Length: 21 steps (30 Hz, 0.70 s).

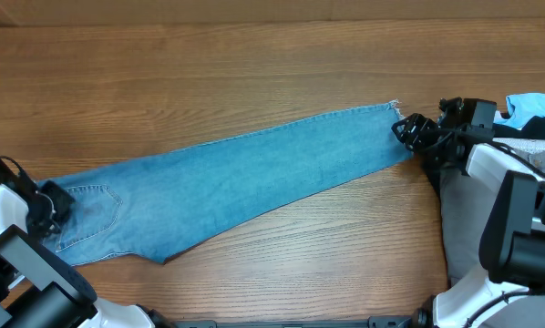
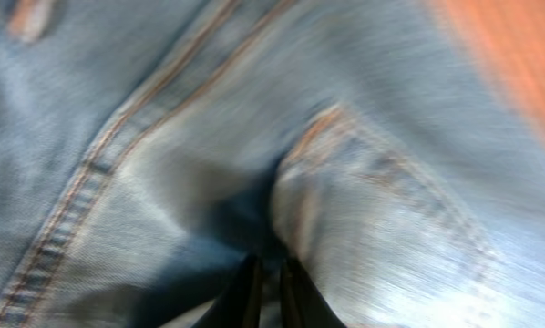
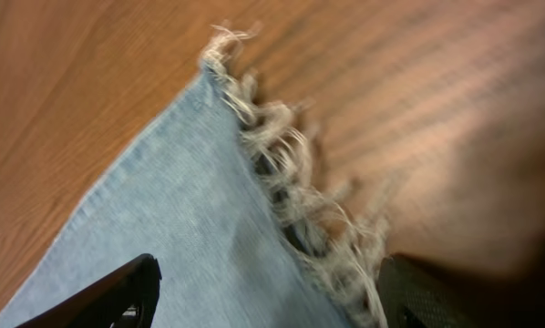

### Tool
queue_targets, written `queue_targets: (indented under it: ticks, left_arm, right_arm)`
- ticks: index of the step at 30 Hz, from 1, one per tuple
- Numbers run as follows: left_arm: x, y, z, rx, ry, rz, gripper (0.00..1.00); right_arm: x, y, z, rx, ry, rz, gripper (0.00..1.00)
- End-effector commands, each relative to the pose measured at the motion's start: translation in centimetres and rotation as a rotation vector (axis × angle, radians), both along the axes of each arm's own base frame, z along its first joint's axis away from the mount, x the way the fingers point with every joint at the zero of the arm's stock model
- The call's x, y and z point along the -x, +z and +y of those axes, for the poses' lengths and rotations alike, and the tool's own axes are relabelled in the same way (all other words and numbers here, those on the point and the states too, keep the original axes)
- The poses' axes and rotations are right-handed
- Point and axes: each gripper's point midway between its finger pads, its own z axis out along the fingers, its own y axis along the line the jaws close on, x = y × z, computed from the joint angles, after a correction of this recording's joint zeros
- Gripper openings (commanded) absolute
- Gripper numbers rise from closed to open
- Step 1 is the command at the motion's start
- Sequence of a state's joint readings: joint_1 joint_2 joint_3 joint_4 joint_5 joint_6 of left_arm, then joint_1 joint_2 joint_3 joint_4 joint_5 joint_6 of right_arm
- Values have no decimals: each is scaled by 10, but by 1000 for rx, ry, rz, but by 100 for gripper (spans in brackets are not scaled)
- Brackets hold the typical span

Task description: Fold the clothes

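Left gripper (image 1: pixel 49 208) was clenched on the jeans (image 1: pixel 254 173) at the waist end, beside the back pocket (image 1: pixel 90 205), near the table's (image 1: pixel 254 73) left edge on the robot's side. Right gripper (image 1: pixel 407 132) stood wide open over the frayed hem (image 3: pixel 291 173) near the right edge, gripping nothing. The jeans lay flat, diagonal between the two.

My read: hem-to-waist fold was next. Bite solid denim behind the fringe, not the loose threads. Catch every layer, lift clear, land square on the waistband. Stay clear of the grey garment (image 1: pixel 459 210) alongside.
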<state>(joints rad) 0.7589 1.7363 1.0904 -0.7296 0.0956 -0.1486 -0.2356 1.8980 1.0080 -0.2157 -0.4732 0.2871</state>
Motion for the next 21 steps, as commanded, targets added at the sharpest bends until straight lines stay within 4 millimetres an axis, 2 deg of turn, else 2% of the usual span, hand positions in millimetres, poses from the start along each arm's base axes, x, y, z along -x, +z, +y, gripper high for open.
queue_targets:
  ticks: [1, 5, 7, 12, 13, 16, 21]
  left_arm:
    - [-40, 34, -18, 102, -133, -180, 12]
    - [-57, 67, -26, 151, -166, -281, 13]
    - [-65, 87, -33, 177, -208, -342, 13]
    - [-67, 132, -41, 167, -253, -405, 13]
    - [-65, 148, -43, 148, -260, -420, 13]
    - [-64, 178, -49, 112, -280, -479, 13]
    - [-58, 233, -67, 45, -333, -615, 15]
  right_arm:
    - [34, -60, 22, -31, 57, 168, 77]
    - [31, -55, 43, -48, 143, 135, 70]
    - [31, -54, 49, -44, 170, 129, 59]
    - [25, -46, 46, -55, 164, 132, 6]
    - [21, -37, 42, -73, 157, 133, 4]
    - [9, -10, 32, -111, 140, 118, 4]
    - [-12, 57, -5, -101, 69, 41, 4]
